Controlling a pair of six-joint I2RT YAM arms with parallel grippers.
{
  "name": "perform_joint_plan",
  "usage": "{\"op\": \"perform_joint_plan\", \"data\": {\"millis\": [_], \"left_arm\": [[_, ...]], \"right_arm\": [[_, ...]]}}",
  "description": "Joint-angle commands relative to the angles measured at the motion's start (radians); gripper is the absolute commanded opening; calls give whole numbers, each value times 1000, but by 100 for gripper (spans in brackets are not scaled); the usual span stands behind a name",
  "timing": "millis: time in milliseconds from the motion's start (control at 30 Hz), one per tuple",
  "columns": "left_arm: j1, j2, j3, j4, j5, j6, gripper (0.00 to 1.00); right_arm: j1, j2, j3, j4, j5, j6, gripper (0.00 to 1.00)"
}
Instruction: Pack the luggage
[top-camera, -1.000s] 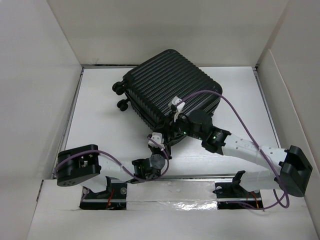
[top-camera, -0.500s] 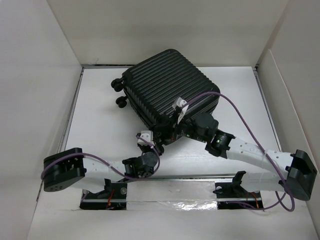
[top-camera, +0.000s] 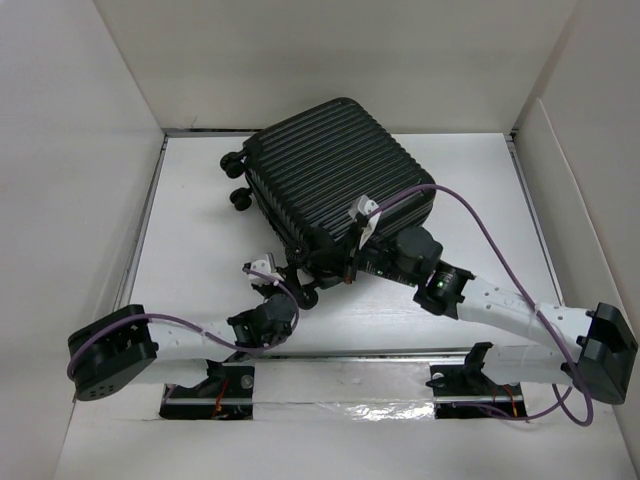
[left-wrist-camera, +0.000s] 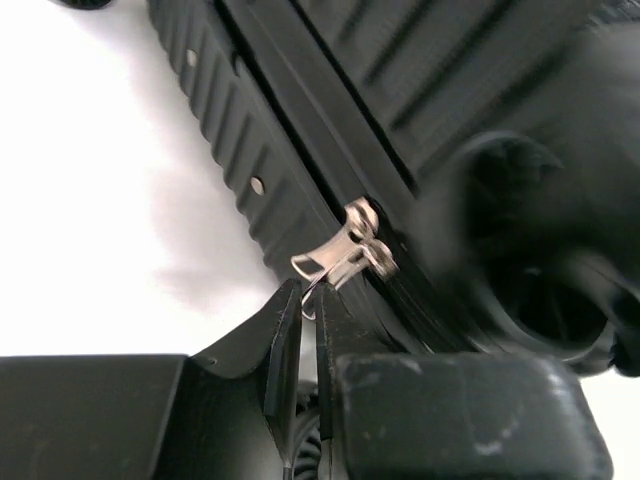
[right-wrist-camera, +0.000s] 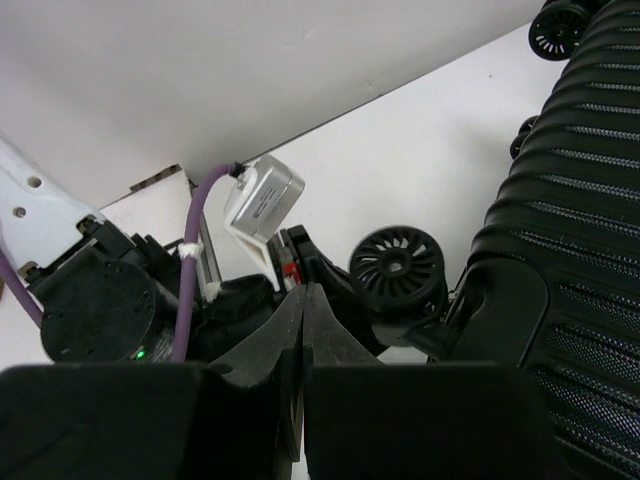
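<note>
Black ribbed luggage (top-camera: 330, 170) lies flat mid-desk (top-camera: 200, 250), wheels pointing left. Left gripper (left-wrist-camera: 308, 296) sits at its near-left corner, pinching the silver zipper pull (left-wrist-camera: 345, 258). Right gripper (right-wrist-camera: 303, 292) is at the near edge, pressed together, holding nothing.

A robotics lab cell: plain white panels (top-camera: 70, 120) wall in a white tabletop (top-camera: 190, 230).

Luggage (top-camera: 335, 170) occupies tabletop (top-camera: 190, 230) centre. Bare lanes either side. Near side obstructed by left arm (top-camera: 190, 338) and right arm (top-camera: 510, 305).
</note>
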Motion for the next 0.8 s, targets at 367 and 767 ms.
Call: {"op": "perform_joint_plan", "data": {"millis": [367, 767], "left_arm": [[89, -434, 119, -730, -118, -410, 72], [89, -889, 246, -795, 185, -44, 99]], "right_arm": [[-1, -95, 4, -61, 190, -63, 9], [-389, -65, 87, -144, 183, 19, 84]]}}
